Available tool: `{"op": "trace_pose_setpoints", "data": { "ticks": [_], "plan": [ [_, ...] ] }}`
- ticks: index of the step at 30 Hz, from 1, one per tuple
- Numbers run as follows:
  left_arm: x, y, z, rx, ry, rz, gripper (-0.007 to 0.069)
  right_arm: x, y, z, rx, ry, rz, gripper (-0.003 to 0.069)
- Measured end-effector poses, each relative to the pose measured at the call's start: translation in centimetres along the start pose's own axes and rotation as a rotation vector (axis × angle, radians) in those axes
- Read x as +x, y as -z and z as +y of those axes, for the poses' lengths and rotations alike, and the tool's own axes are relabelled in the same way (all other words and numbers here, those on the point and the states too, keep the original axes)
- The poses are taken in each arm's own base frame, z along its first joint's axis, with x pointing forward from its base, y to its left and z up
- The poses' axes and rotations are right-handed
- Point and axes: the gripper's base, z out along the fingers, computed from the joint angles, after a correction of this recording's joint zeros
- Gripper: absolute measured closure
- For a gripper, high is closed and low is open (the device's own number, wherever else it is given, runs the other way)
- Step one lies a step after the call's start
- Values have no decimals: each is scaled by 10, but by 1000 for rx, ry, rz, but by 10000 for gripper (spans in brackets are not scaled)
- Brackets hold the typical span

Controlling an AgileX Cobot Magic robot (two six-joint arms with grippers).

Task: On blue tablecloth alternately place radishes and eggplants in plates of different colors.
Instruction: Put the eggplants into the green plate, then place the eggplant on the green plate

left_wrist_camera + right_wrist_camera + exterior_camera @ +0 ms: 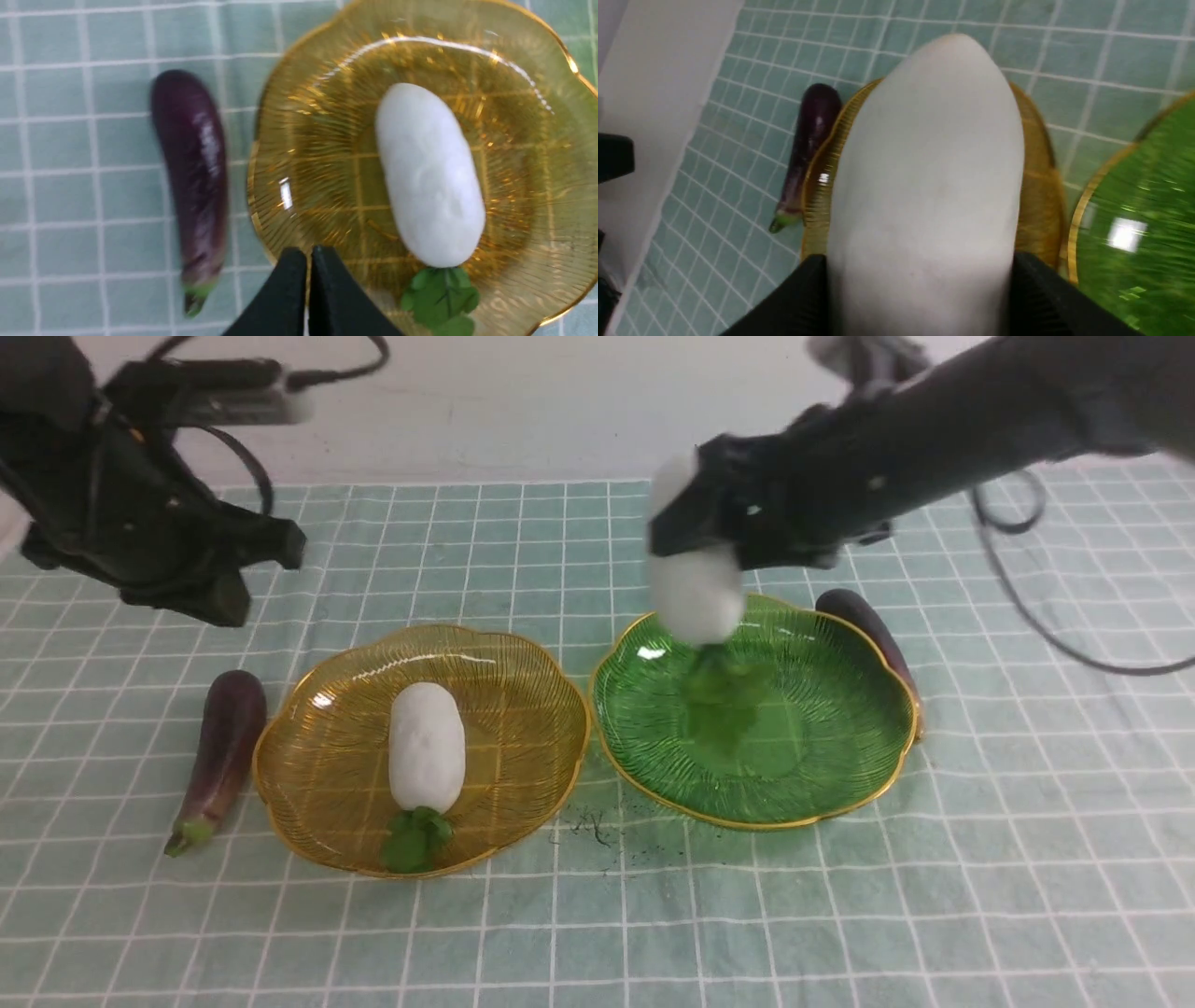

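Observation:
My right gripper is shut on a white radish, held above the far left part of the green plate with its green leaves hanging down. In the right wrist view the radish fills the space between the fingers. A second radish lies in the amber plate. One eggplant lies on the blue tablecloth left of the amber plate. The other eggplant lies behind the green plate's right rim. My left gripper is shut and empty, raised above the left eggplant.
The two plates sit side by side, nearly touching, in the middle of the cloth. A few dark crumbs lie on the cloth in front of the gap between them. A pale wall rises behind the cloth's far edge.

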Motion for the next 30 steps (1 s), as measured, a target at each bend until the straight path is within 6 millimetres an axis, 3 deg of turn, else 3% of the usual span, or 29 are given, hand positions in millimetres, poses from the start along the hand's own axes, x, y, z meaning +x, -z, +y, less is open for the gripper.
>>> {"op": "trace_pose_setpoints", "data": {
  "ticks": [3,5,9,12,16,21,25,28,30],
  "plan": [
    [22,5,21,-11,61,9,631,7,-57,6,-46,-5,46,223],
    [37,2,29,-15,85,42,631,13,-89,-4,-55,-17,85,223],
    [51,-9,36,1,144,75,631,11,-117,-18,-61,-51,93,220],
    [52,-12,39,8,165,71,631,7,-117,-20,-60,-70,104,147],
    [49,-12,42,-1,166,35,631,-1,-103,-30,-73,-69,153,57],
    [46,-20,43,-5,148,26,631,-24,-68,-33,-91,-16,206,79],
    [43,-33,46,-10,151,26,613,-53,-21,-28,20,69,163,234],
    [39,-48,49,-16,155,20,559,-72,23,-20,162,138,79,387],
    [38,-62,52,-18,159,38,507,-82,62,-11,289,187,19,529]
  ]
}}
